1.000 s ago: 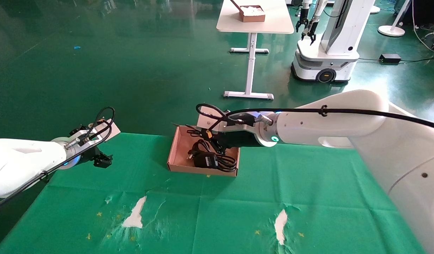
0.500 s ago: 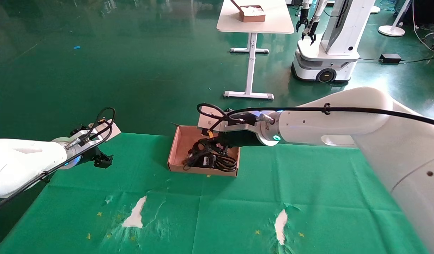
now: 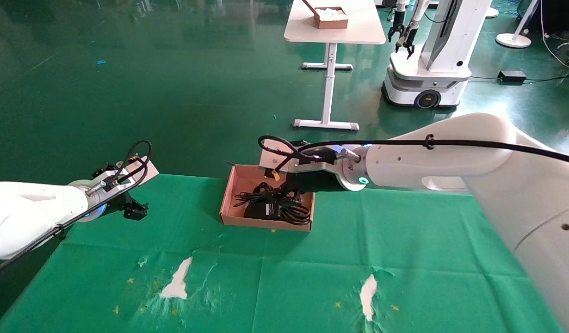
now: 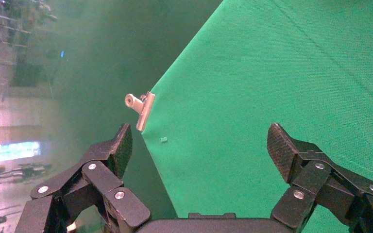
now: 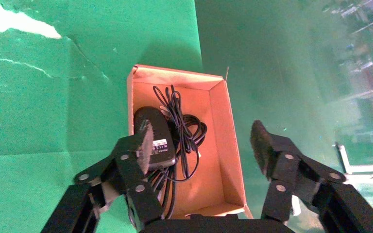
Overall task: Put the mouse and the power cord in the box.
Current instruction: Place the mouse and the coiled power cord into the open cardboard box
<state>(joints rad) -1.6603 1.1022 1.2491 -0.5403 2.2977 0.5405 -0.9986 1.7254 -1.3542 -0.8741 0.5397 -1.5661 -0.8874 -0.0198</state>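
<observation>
The shallow brown cardboard box [image 3: 229, 196] sits at about twelve o'clock on the green-clothed table [image 3: 312, 277], close to its far edge. Inside the box lies a thick black rubber power cord [image 5: 187, 133] in loose loops, together with a black oblong block bearing a white label [image 5: 154, 137]; the block lies against the box's near side as seen from the head camera, with the loops spread around and over it. Whether the small black mouse is among this tangle cannot be told from these views; nothing here clearly reads as it.

The right end effector [image 5: 199, 143] hangs just above the box, reached in from three o'clock, its two black ribbed fingers [image 5: 143, 143] spread wide and holding nothing. In the right wrist view the fingers straddle the box opening, one over the labelled block, the other beyond the box's far wall.

The left end effector [image 4: 199, 145] is parked at about nine o'clock, above the table's far left corner, well apart from the box, its fingers likewise spread wide and empty. A small silver binder clip [image 4: 141, 108] grips the cloth's edge beside it. White torn patches [image 3: 177, 280] show in the cloth at six o'clock.
</observation>
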